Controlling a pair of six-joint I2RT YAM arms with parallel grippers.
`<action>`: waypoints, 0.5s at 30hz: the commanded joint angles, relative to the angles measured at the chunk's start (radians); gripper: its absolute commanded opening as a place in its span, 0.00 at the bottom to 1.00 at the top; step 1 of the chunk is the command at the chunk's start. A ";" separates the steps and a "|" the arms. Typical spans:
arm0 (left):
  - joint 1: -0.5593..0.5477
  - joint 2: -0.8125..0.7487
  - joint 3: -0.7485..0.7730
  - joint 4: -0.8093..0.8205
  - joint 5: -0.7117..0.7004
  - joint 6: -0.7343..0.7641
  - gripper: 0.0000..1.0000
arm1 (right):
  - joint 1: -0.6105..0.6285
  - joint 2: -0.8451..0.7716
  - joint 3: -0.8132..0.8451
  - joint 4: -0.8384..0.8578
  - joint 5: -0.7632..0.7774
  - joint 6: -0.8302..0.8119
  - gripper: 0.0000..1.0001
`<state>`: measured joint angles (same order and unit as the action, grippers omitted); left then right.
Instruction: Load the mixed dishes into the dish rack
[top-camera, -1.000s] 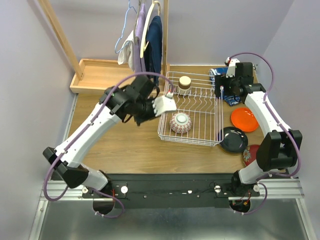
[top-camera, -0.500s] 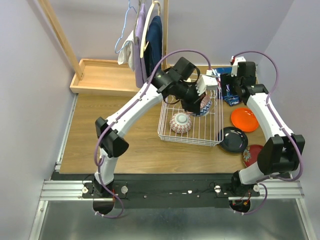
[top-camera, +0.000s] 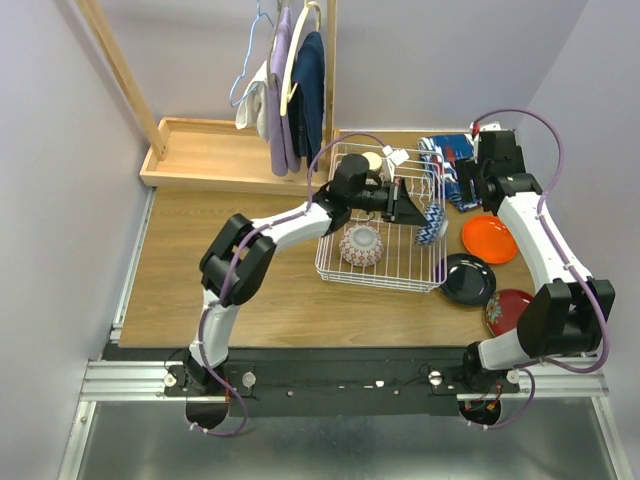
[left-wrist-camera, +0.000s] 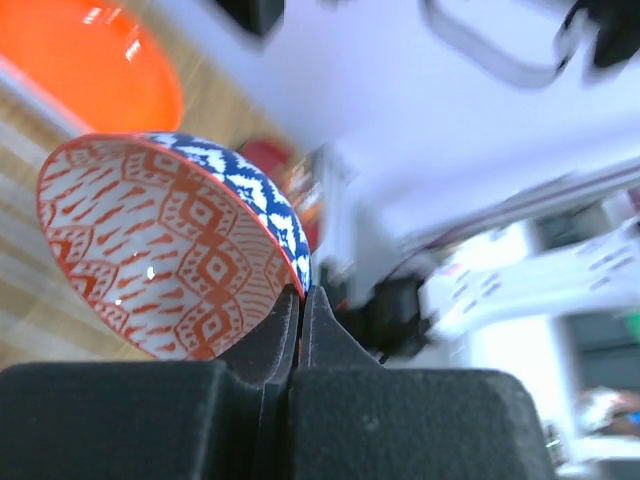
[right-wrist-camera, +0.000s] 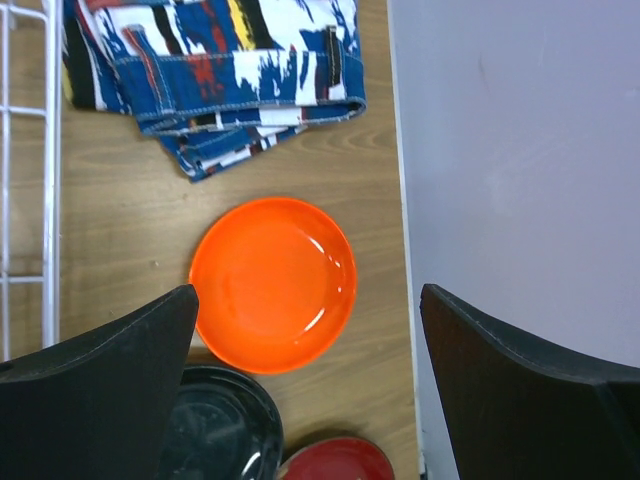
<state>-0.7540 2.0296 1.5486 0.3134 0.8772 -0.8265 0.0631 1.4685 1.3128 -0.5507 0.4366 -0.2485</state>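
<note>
Now the left tool (left-wrist-camera: 300, 300) pinches the rim of the blue bowl (left-wrist-camera: 170, 260), tipped on edge, its mouth maybe facing left.

Left gripper (left-wrist-camera: 299, 297) pinched — right gripper (right-wrist-camera: 308, 305) agape

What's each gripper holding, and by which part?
Left gripper pinches the blue-patterned bowl by its rim. Right gripper is open, holding nothing.
</note>
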 joint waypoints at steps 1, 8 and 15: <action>0.007 0.118 0.027 0.653 0.026 -0.500 0.00 | -0.006 -0.010 0.019 -0.077 0.063 -0.009 1.00; 0.012 0.133 0.007 0.417 -0.104 -0.456 0.00 | -0.006 -0.001 0.025 -0.087 0.062 -0.015 1.00; 0.016 0.096 0.013 0.127 -0.208 -0.353 0.00 | -0.006 0.018 0.022 -0.080 0.031 0.005 1.00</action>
<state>-0.7444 2.1910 1.5517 0.6041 0.7555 -1.2423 0.0635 1.4719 1.3140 -0.6178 0.4675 -0.2558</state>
